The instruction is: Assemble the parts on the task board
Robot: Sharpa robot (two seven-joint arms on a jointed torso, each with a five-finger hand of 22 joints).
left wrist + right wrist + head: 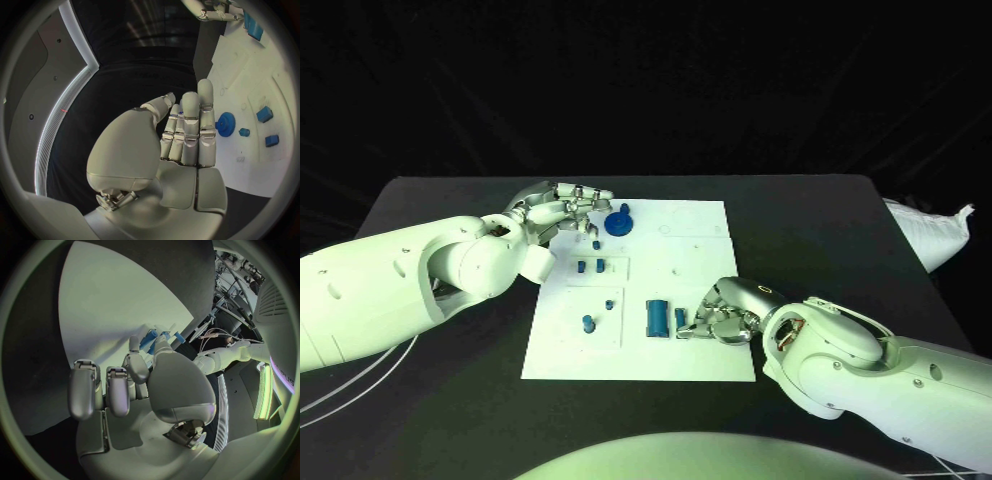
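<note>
**Listener:** What is on the table, largest thing first?

**Operator:** I see a black table [459,210] carrying the white task board [689,355] at its middle. My left hand [560,212] hovers at the board's far left corner, fingers loosely curled and apart, holding nothing.

**Listener:** And the right hand?

**Operator:** My right hand [723,312] hovers near the board's right edge, fingers curled beside a small blue block [681,319]. I cannot tell whether it grips that block.

**Listener:** The parts?

**Operator:** A blue gear [619,222] lies near the far left corner, just beside my left fingers. A longer blue block [656,317] stands mid-board. Smaller blue pieces [590,267] sit along the left side.
</note>
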